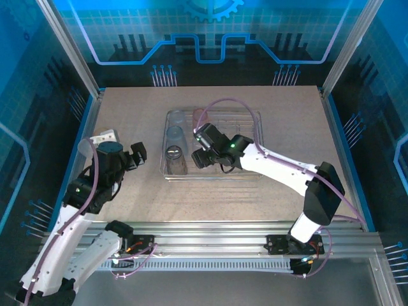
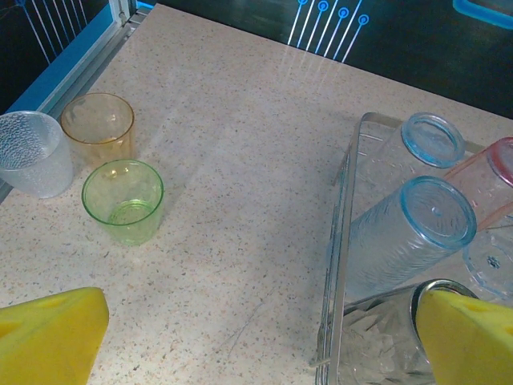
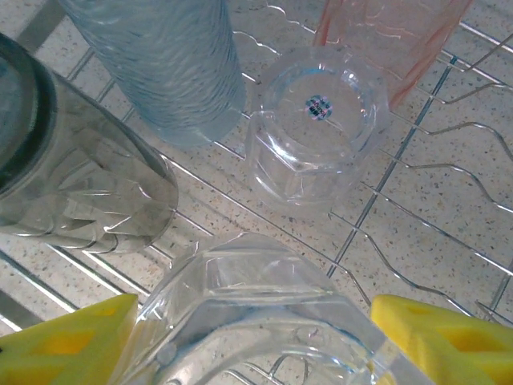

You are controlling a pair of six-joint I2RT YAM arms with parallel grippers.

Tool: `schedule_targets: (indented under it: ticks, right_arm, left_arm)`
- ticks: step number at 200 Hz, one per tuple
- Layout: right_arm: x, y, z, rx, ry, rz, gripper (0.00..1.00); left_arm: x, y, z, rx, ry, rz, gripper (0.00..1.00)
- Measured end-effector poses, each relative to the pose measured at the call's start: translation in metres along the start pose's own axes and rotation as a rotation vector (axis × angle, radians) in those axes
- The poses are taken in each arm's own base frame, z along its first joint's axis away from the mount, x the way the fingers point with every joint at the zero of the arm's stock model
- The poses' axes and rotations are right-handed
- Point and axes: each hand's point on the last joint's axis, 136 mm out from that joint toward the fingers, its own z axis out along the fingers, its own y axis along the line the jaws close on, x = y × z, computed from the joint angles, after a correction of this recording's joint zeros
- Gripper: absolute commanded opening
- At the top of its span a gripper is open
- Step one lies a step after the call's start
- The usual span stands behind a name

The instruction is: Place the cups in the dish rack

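Clear faceted plastic is sitting clamped in my right hand (image 3: 252, 341): it is gripping a see-through ridged tumbler (image 3: 248, 273) over the silver wire dish rack (image 3: 449, 168), just beside an upturned clear cup (image 3: 317, 132), a ribbed pale blue cup (image 3: 172, 72) and a smoky grey cup (image 3: 72, 184). My left hand (image 2: 256, 345) is hanging wide open over the speckled tabletop (image 2: 240, 160). The yellow-green cup (image 2: 123, 199), amber cup (image 2: 98, 127) and frosted clear cup (image 2: 30, 152) are standing upper left of it, mouths up; I am judging the left arm nearer.
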Motion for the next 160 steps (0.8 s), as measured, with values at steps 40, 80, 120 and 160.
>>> schedule_targets:
  ticks: [40, 80, 120, 160]
  right_arm:
    - [0.011, 0.004, 0.021, 0.032, 0.041, 0.001, 0.28]
    - [0.018, 0.007, 0.029, 0.065, 0.055, -0.009, 0.32]
    - [0.024, 0.004, 0.04, 0.105, 0.073, -0.005, 0.38]
    - [0.02, 0.003, 0.047, 0.131, 0.058, 0.007, 0.38]
  left_arm:
    - [-0.002, -0.003, 0.004, 0.001, -0.002, -0.001, 0.99]
    - [0.001, -0.002, 0.006, -0.004, 0.003, 0.0, 0.99]
    - [0.002, -0.002, 0.007, -0.003, 0.007, 0.001, 0.99]
    - [0.002, -0.001, 0.007, -0.005, 0.008, 0.0, 0.99]
